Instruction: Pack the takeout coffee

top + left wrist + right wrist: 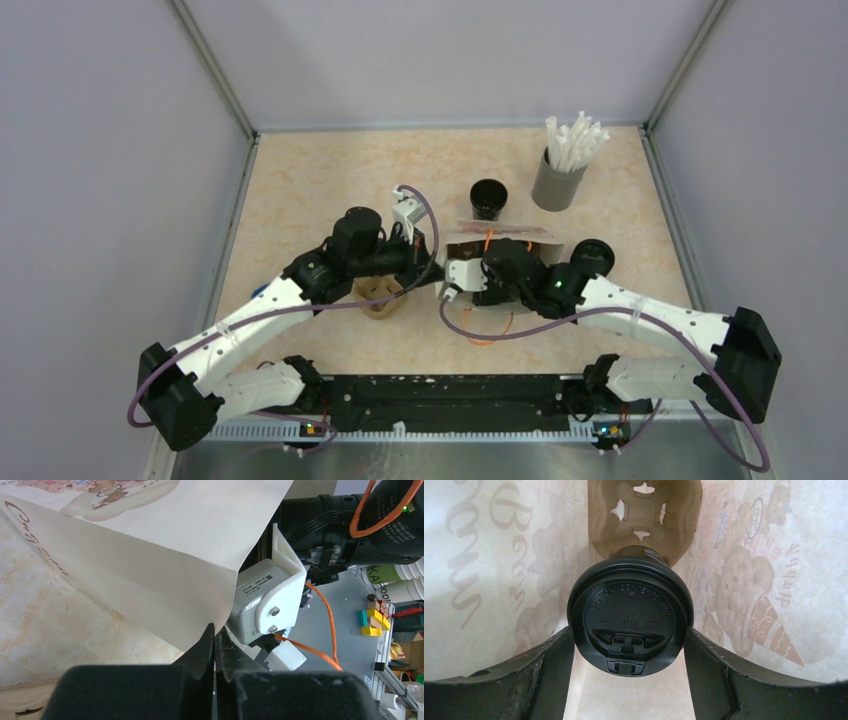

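Clamping the lidded cup [630, 615], right pincer [629, 642]; left pincer [215, 647] pinches bag [165, 555] edge.

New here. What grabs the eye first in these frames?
The right gripper sits inside the teddy-bear paper bag, jaws clamped on a black-lidded coffee cup, with a cardboard cup carrier showing beyond it. The left gripper pinches the bag's edge at the centre of the table.

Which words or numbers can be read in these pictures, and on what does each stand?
"CAUTION CONTENTS HOT": embossed on the black cup lid.
"Happy": printed on the paper bag, seen reversed from inside.
"KA": a cut-off fragment on the stacked cups in the background.
Unreadable: the lid's small number, the bag's brown script, the white housing's label.
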Motion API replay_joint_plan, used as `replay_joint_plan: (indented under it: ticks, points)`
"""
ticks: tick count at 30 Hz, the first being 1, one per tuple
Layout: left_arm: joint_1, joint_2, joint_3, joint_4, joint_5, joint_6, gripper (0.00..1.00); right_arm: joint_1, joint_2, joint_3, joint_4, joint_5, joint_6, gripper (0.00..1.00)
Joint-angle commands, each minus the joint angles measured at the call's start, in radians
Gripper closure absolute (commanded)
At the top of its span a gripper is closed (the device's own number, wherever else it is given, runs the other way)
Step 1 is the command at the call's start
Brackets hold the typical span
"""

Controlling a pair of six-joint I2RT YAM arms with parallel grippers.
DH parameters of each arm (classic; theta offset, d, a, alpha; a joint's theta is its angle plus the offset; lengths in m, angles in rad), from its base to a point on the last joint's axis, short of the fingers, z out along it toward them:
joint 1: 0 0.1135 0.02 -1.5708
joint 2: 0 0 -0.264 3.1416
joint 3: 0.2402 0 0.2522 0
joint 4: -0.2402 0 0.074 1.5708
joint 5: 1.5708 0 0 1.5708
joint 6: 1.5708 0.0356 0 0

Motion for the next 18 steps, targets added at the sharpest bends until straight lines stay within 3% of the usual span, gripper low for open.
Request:
replay_joint_plan:
  ticks: [1, 18]
  points:
    - [0.001, -0.014, 0.026, 0.044, -0.006, -0.009, 1.00, -0.041, -0.026, -0.034, 0.030, -0.013, -0.026, 0.47]
    - [0.001, -0.006, 0.029, 0.047, -0.010, -0.017, 1.00, -0.073, -0.013, 0.019, 0.081, -0.014, -0.062, 0.48]
